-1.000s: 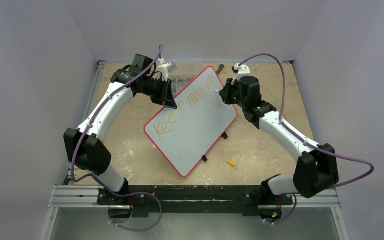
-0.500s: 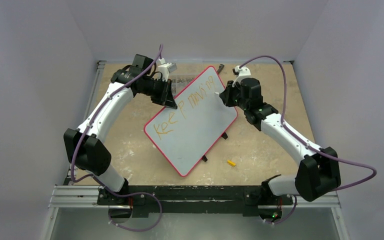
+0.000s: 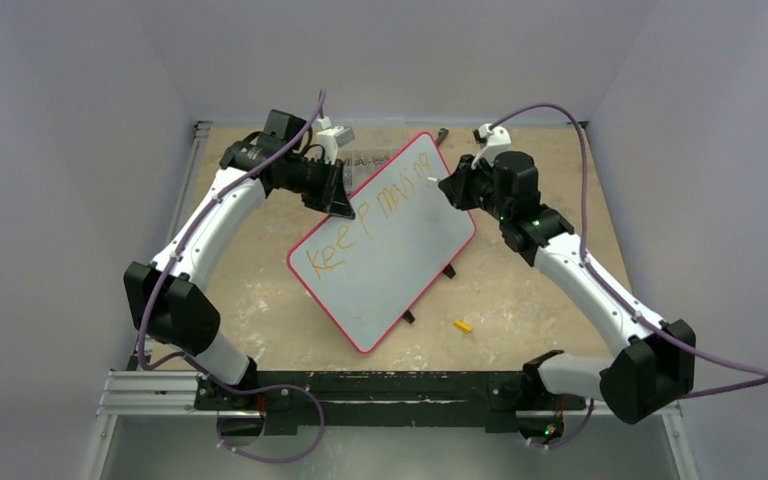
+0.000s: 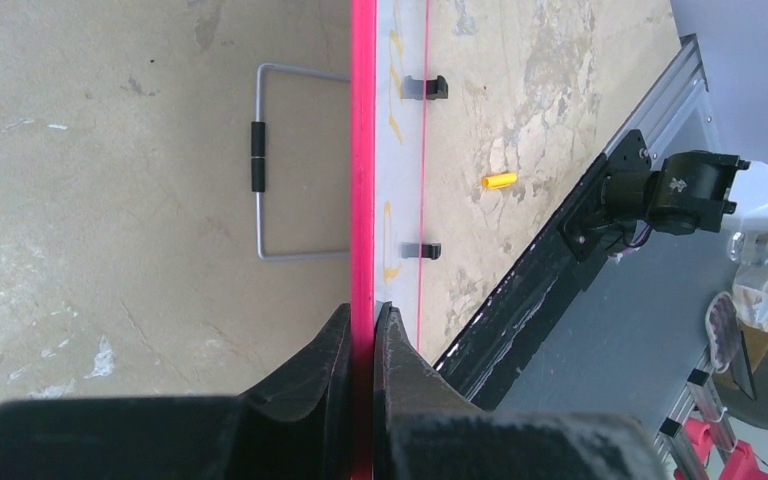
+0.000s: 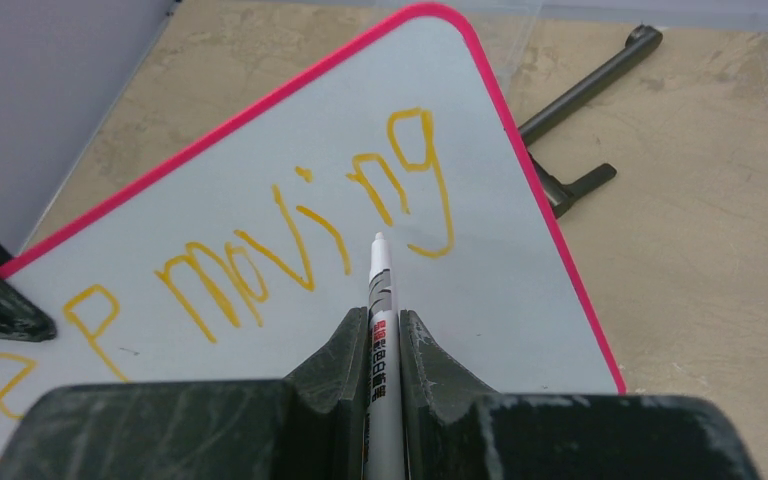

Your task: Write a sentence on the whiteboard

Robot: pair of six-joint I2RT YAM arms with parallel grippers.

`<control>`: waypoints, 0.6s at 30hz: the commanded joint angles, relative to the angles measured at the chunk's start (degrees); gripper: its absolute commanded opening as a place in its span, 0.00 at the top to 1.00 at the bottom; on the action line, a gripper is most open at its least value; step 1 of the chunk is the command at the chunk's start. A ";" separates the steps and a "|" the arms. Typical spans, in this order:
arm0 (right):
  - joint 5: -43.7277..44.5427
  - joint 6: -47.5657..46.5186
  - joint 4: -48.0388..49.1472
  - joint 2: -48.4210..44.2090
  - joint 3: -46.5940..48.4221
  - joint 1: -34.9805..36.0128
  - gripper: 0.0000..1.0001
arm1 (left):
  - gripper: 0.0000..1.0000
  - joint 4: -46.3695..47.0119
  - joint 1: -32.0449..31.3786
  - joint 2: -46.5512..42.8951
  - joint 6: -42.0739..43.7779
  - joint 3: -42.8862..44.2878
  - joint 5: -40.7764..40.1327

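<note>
**Writing in progress: one orange line on the board, pen poised below it.**

The whiteboard [image 3: 390, 260] sits diagonally on the desk [image 3: 530, 280] between the two arms and appears propped at a tilt. The sentence [image 5: 300, 240] so far reads "Keep moving" along the upper edge. The surface beneath it is blank, so I judge that further wording is outstanding. The left end effector [image 4: 362, 318] is clamped on the board's red frame, with the arm reaching forward and bent inward to steady it. The right end effector [image 5: 382, 322] is closed on the marker [image 5: 381, 290]. That arm is extended toward the far corner, with the tip just below the "g". Contact with the surface cannot be confirmed.
</note>
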 commanded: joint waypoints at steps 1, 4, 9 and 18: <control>-1.14 1.21 -0.18 -7.43 1.24 0.26 1.00 | 1.00 0.74 -0.45 -2.00 5.33 -0.67 -5.08; -1.15 2.27 -0.04 -10.99 -0.71 0.26 1.00 | 1.00 0.77 -0.69 -2.24 5.39 -0.80 -4.87; -1.00 4.05 1.83 -15.93 -5.09 0.24 1.00 | 1.00 1.41 -1.25 -2.75 4.12 -1.63 -5.52; -3.13 8.18 6.12 -20.34 -12.03 0.20 1.00 | 1.00 1.52 -2.35 -3.16 2.40 -1.85 -7.99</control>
